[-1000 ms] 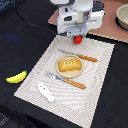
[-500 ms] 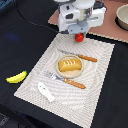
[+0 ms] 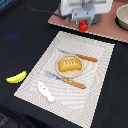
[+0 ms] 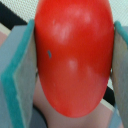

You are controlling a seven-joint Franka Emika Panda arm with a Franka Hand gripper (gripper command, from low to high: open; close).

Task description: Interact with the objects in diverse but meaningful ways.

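Tool (image 4: 75,60) is clamped on the tomato (image 4: 75,55), pads (image 4: 22,75) flanking it. Judgement: grip must hold steady; the round toy could slip.

We see what appears to be a robotics lab staged as a dining setting, though the coarse exterior view limits certainty. A striped placemat (image 3: 70,70) lies on a black tabletop (image 3: 20,45), set with a round plate (image 3: 70,67), toy bread loaf (image 3: 69,65) and cutlery, with a banana (image 3: 16,77) to its left, beneath a robot arm (image 3: 85,10).
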